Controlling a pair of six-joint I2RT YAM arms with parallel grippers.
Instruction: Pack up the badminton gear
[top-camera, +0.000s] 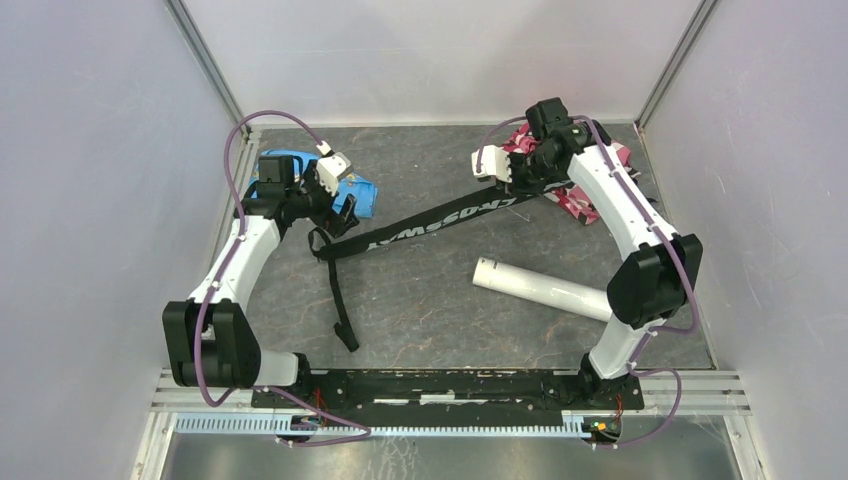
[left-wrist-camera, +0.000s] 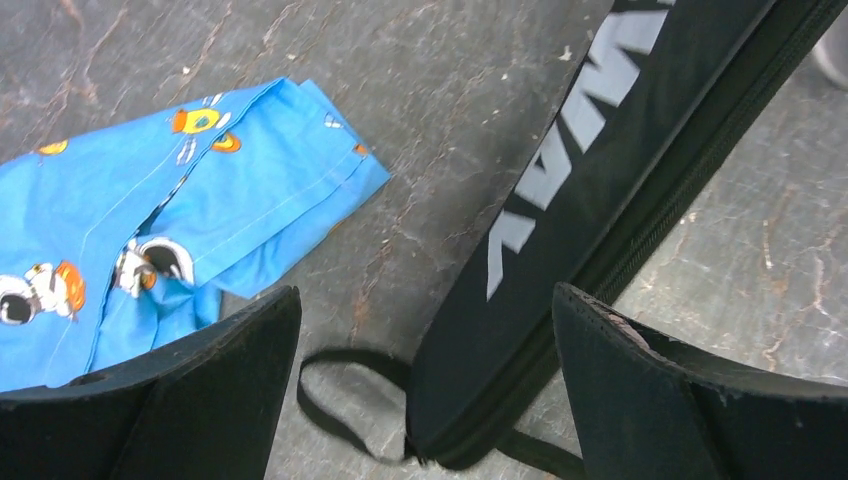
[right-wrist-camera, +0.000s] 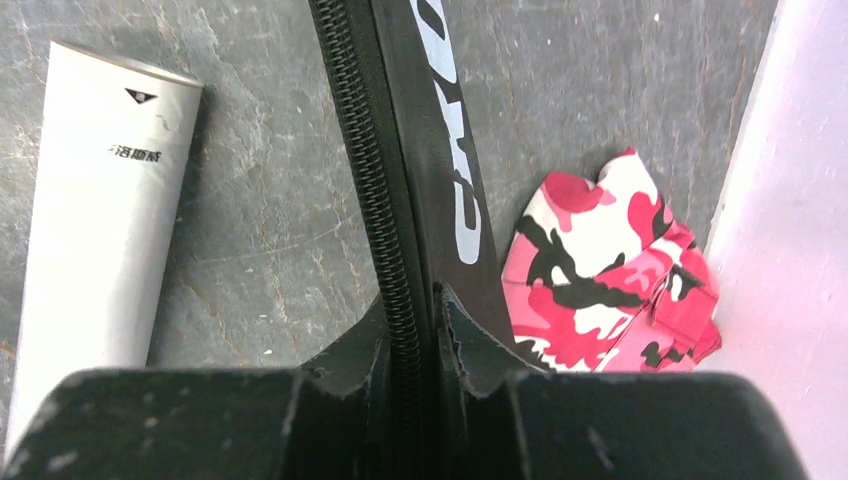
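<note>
The long black "CROSSWAY" racket bag (top-camera: 440, 215) slants over the grey table, its right end held up, with its strap (top-camera: 340, 300) trailing toward the near edge. My right gripper (right-wrist-camera: 412, 300) is shut on the bag's (right-wrist-camera: 455, 150) zipped edge at its far right end, close to the pink cloth. Over the bag's (left-wrist-camera: 600, 150) near left end hangs my left gripper (left-wrist-camera: 425, 292), open wide, with the bag's tip and a strap loop (left-wrist-camera: 330, 400) lying between the fingers untouched. A long white tube (top-camera: 545, 288) rests on the table right of centre, and the right wrist view has the tube (right-wrist-camera: 100, 220) left of the bag.
A blue printed cloth (top-camera: 365, 195) lies crumpled at the back left, just beside my left gripper (top-camera: 340, 215). A pink camouflage cloth (top-camera: 580, 205) sits in the back right corner under my right arm. Pale walls close the table on three sides.
</note>
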